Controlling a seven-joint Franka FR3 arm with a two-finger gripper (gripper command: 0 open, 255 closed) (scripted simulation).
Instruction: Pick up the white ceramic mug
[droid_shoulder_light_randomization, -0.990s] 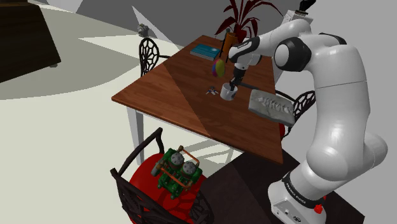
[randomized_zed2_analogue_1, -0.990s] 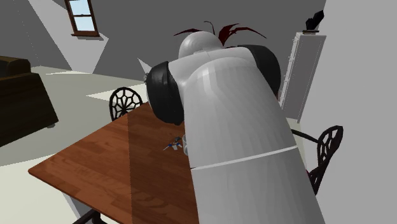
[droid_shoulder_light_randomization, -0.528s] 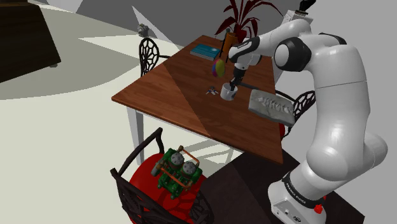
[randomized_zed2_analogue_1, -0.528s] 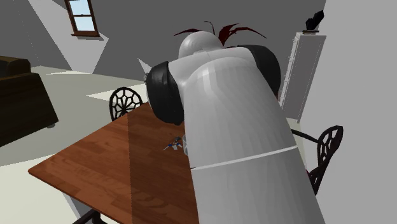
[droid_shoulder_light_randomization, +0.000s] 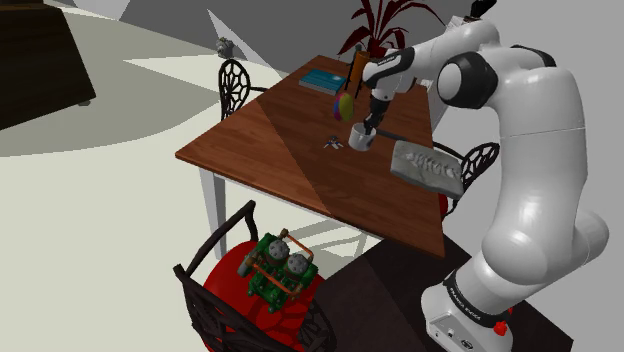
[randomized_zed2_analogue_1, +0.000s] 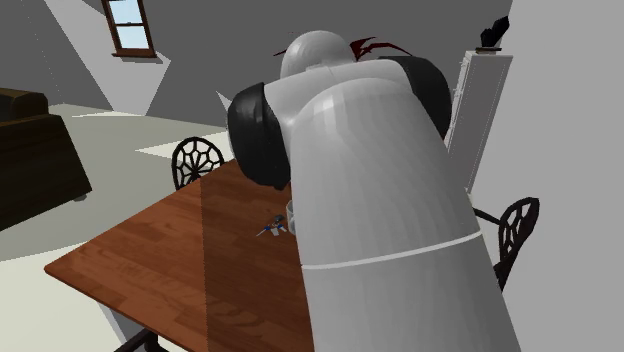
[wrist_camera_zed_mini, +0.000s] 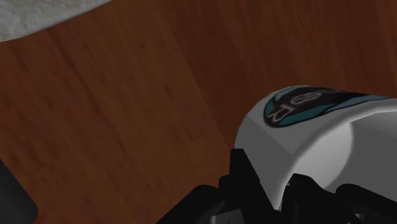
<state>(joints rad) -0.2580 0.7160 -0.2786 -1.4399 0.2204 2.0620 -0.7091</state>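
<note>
Plainly the tool (droid_shoulder_light_randomization: 370, 122) is clamped on the rim of the white mug (droid_shoulder_light_randomization: 360, 137), which sits directly beneath it over the wooden desk (droid_shoulder_light_randomization: 270, 150). Whether the mug's base touches the wood is unclear. A teal-and-black emblem (wrist_camera_zed_mini: 305, 105) marks the mug's wall. A grey lumpy slab (droid_shoulder_light_randomization: 428, 168) lies just beside the tool.

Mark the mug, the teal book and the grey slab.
mug (droid_shoulder_light_randomization: 358, 138): shoulder view, on its side wall.
teal book (droid_shoulder_light_randomization: 323, 80): shoulder view, middle of the cover.
grey slab (droid_shoulder_light_randomization: 430, 167): shoulder view, on the bumpy top face.

Wooden table (droid_shoulder_light_randomization: 262, 150), book (droid_shoulder_light_randomization: 323, 81), grey slab (droid_shoulder_light_randomization: 429, 168), trinket (droid_shoulder_light_randomization: 331, 145)
</note>
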